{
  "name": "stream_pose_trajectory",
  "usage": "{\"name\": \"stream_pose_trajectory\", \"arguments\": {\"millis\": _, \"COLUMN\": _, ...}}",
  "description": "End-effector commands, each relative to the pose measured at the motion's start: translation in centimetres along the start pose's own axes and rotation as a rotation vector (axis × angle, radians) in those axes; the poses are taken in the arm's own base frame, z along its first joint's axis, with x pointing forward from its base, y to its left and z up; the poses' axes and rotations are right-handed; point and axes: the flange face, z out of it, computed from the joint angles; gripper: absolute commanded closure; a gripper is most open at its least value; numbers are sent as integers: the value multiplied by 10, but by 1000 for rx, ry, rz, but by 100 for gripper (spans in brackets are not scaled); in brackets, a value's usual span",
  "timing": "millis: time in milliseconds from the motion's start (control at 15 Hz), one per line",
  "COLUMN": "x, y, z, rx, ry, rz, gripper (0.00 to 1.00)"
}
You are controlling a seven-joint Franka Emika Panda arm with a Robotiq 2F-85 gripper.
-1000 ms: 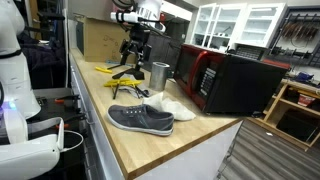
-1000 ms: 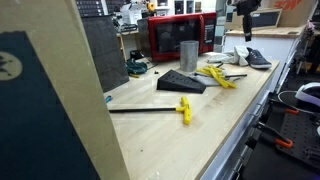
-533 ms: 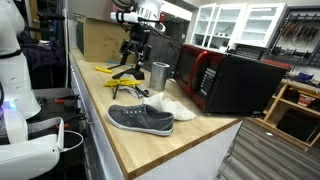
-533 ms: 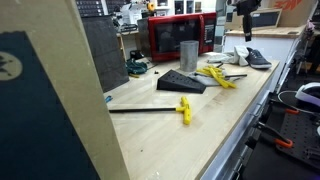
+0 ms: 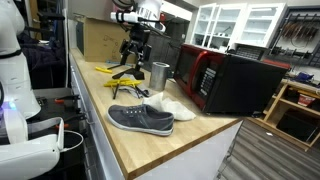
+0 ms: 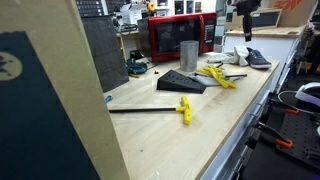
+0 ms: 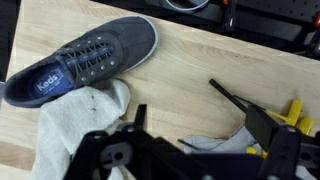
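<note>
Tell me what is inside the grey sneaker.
In the wrist view the grey sneaker shows a blue insole with a white Keds label at the heel; tongue and laces cover the rest.

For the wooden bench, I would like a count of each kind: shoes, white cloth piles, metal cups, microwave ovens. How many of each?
Grey lace-up canvas shoe: 1
White crumpled cloth pile: 1
Silver metal cup: 1
Red-fronted microwave oven: 1
Total: 4

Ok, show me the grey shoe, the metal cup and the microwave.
grey shoe [image 5: 138, 118], in an exterior view, on its upper.
metal cup [image 5: 159, 75], in an exterior view, on its side wall.
microwave [image 5: 245, 88], in an exterior view, on its dark side panel.
</note>
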Motion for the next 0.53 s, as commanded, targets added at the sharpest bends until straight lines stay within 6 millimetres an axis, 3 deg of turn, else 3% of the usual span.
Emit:
{"name": "stream_pose_trajectory", "arguments": {"millis": 0, "x": 0, "y": 0, "z": -1, "rx": 1, "ry": -1, "rz": 0, "gripper": 0}}
{"name": "stream_pose_trajectory", "arguments": {"millis": 467, "x": 12, "y": -11, "z": 5, "rx": 17, "ry": 2, "rz": 20, "gripper": 0}}
